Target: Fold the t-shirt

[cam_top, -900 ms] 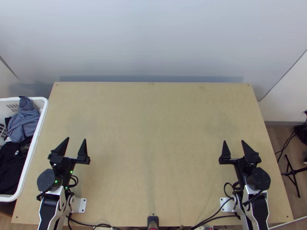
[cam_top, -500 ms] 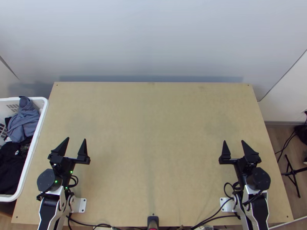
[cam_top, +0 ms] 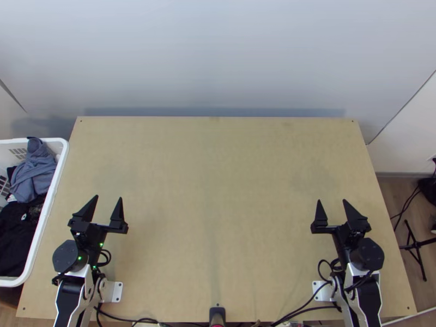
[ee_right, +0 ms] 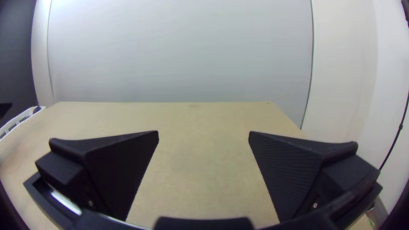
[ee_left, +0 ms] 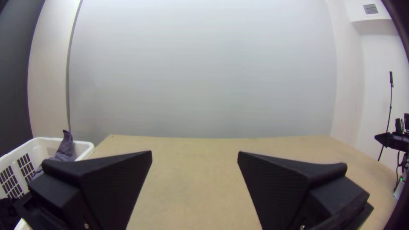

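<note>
One high, two low views share the table [cam_top: 218,191].

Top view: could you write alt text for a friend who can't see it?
A robot's left gripper and right gripper are open, holding nothing, at the nearer half of a light wooden table. At its left side, a white basket holds bunched blue-grey cloth and black cloth.

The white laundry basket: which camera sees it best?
The top view: it looks into the basket, onto blue-grey cloth and black cloth. The left wrist view catches part of its slotted side; the right wrist view, a distant strip.
</note>
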